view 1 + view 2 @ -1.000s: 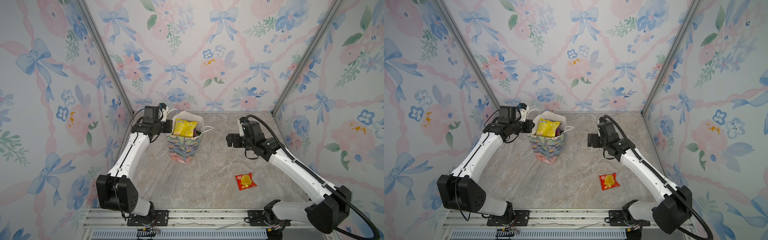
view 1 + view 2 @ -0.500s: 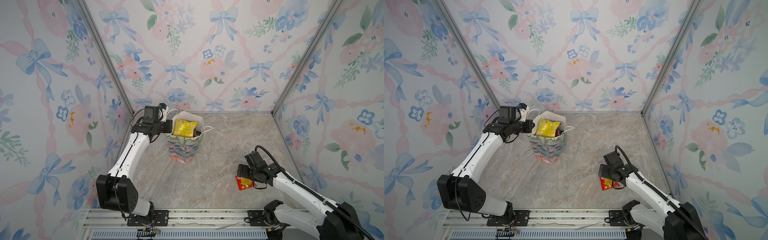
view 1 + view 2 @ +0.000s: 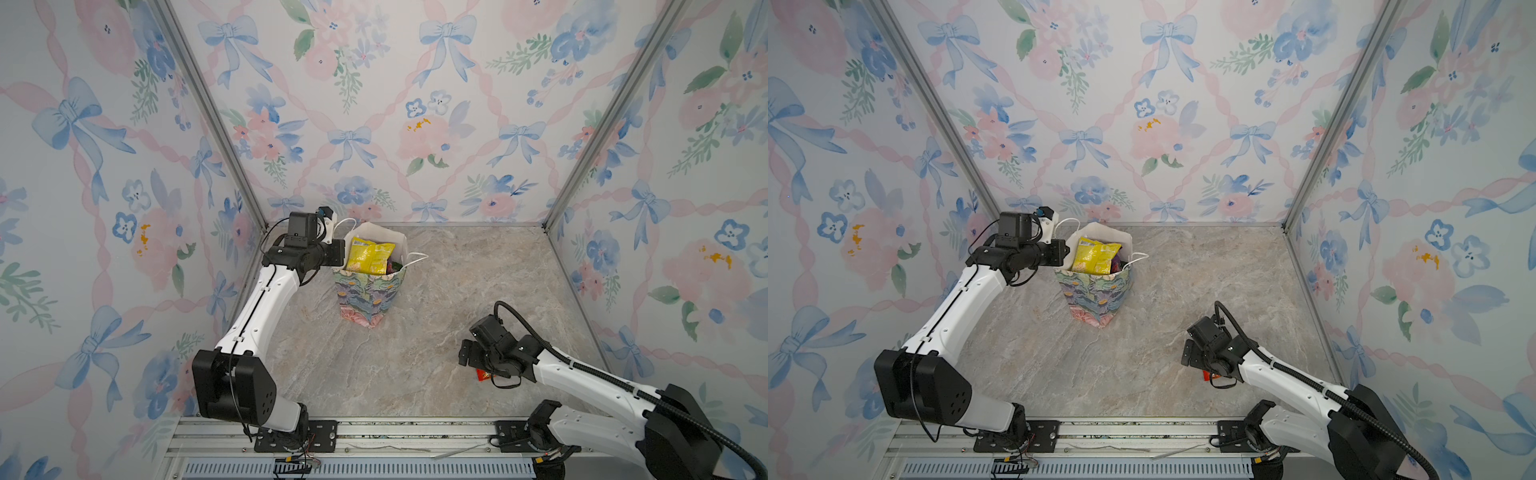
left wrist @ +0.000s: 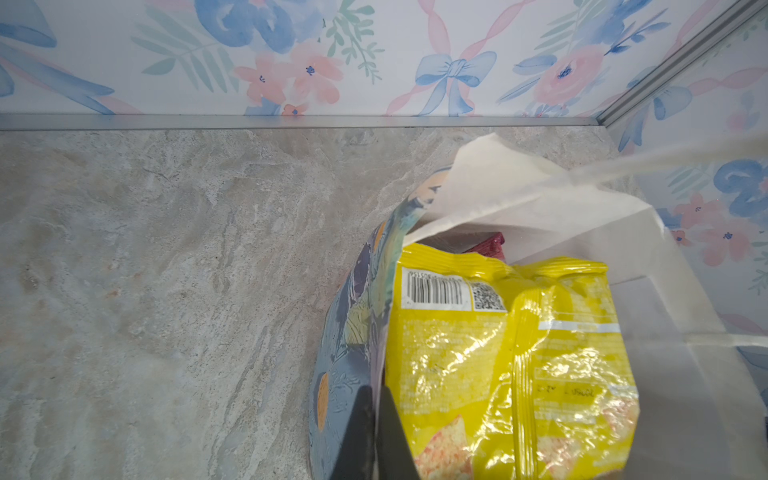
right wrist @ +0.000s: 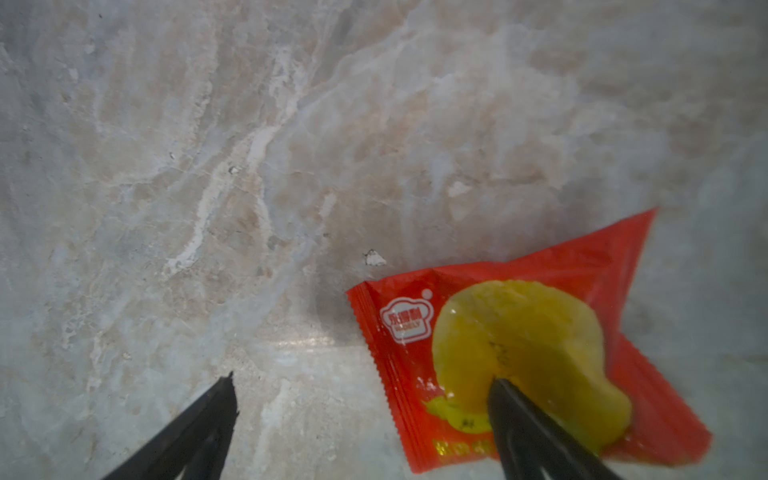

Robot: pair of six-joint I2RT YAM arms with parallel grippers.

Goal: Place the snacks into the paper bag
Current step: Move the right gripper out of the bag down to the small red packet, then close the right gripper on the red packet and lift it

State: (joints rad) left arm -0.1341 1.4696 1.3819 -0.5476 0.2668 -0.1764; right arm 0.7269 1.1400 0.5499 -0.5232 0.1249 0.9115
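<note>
The paper bag (image 3: 368, 297) (image 3: 1096, 295) stands upright at the back left of the table, flowered outside and white inside. A yellow snack packet (image 3: 369, 254) (image 3: 1094, 257) (image 4: 511, 353) sticks out of its mouth, and the edge of a dark red one (image 4: 490, 243) shows behind it. My left gripper (image 3: 338, 253) (image 4: 376, 415) is shut on the bag's rim, one finger outside the wall and one inside. A red snack packet with a yellow picture (image 5: 519, 332) (image 3: 483, 375) lies flat at the front right. My right gripper (image 5: 362, 378) (image 3: 469, 359) hangs open low over it, one fingertip above the packet, the other above bare table.
The marble tabletop (image 3: 415, 353) is walled on three sides by flowered panels, with metal posts (image 3: 582, 158) at the back corners. The bag's white cord handles (image 3: 415, 257) stick up and out from its rim. An aluminium rail (image 3: 374, 432) runs along the front edge.
My right arm has swung from mid-table beside the bag down to the front right and lowered over the red packet, still open. The left arm and the bag have stayed put.
</note>
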